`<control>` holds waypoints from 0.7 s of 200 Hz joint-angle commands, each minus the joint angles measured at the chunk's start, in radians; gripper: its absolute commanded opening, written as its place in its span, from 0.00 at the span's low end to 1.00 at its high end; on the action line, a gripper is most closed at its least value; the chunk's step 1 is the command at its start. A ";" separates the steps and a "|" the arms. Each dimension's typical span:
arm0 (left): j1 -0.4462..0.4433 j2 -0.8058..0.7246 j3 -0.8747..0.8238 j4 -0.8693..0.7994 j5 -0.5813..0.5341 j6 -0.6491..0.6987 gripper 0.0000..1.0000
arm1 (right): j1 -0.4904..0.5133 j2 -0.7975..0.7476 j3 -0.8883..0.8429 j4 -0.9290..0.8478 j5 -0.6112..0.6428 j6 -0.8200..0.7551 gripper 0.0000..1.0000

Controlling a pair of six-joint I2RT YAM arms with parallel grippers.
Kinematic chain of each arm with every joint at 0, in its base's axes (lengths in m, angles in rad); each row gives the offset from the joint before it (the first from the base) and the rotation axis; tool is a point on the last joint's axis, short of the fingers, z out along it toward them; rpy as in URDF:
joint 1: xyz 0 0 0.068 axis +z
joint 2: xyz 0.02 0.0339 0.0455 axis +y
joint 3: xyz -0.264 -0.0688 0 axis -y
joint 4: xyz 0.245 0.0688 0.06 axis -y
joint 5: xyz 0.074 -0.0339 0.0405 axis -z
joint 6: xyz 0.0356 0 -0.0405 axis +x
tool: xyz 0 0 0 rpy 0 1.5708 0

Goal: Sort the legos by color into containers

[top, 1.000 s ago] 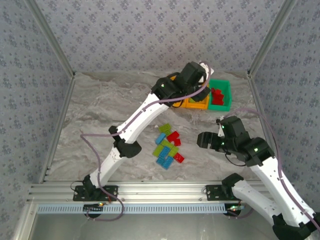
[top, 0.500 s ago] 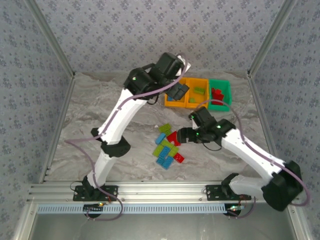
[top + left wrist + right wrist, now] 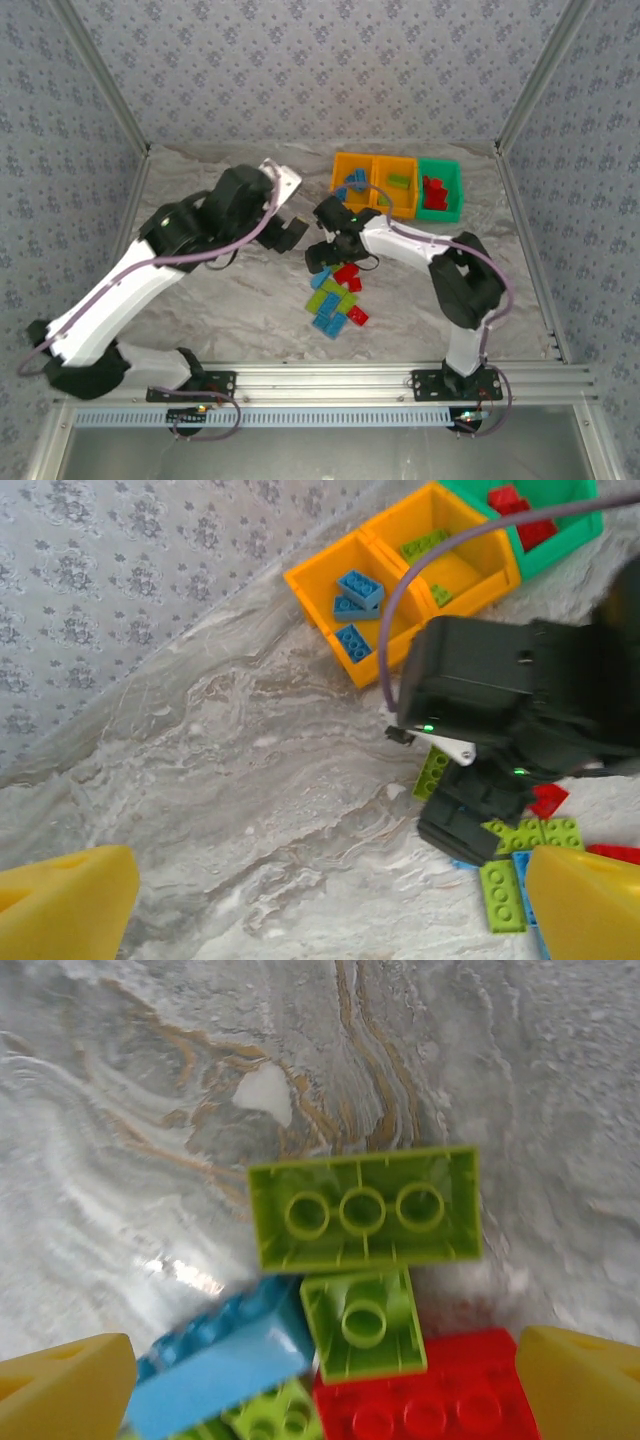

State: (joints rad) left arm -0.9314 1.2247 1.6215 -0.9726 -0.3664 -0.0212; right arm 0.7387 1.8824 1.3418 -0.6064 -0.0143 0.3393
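Two touching legos [image 3: 335, 297], lime and red, could be pinched together by the right gripper [image 3: 325, 1385], held wide and empty over the mid-table pile. The left gripper [image 3: 330, 905] is likewise spread empty at the pile's ten o'clock.

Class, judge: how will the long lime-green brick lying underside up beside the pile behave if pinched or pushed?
The long green brick looks like hard plastic, so probably stiff. Its open, hollow underside suggests it is light. Flat-sided on the smooth table, it should slide, not roll.
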 commanded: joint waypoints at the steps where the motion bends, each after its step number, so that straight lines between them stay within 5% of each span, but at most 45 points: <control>1: -0.003 -0.165 -0.172 0.118 0.051 -0.092 0.99 | 0.007 0.098 0.075 -0.034 0.069 -0.046 1.00; 46: -0.007 -0.417 -0.451 0.140 0.156 -0.117 0.99 | 0.005 0.165 0.096 -0.012 0.058 -0.047 0.74; 97: -0.013 -0.430 -0.580 0.161 0.284 -0.115 0.99 | -0.011 0.108 0.081 -0.001 0.067 -0.034 0.48; 140: -0.018 -0.424 -0.642 0.288 0.391 -0.107 0.99 | -0.051 -0.057 0.033 -0.016 0.100 0.001 0.44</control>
State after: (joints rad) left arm -0.9390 0.8082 0.9939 -0.7971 -0.0769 -0.1253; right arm 0.7170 1.9648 1.3991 -0.6029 0.0582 0.3077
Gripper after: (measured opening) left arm 0.992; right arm 0.603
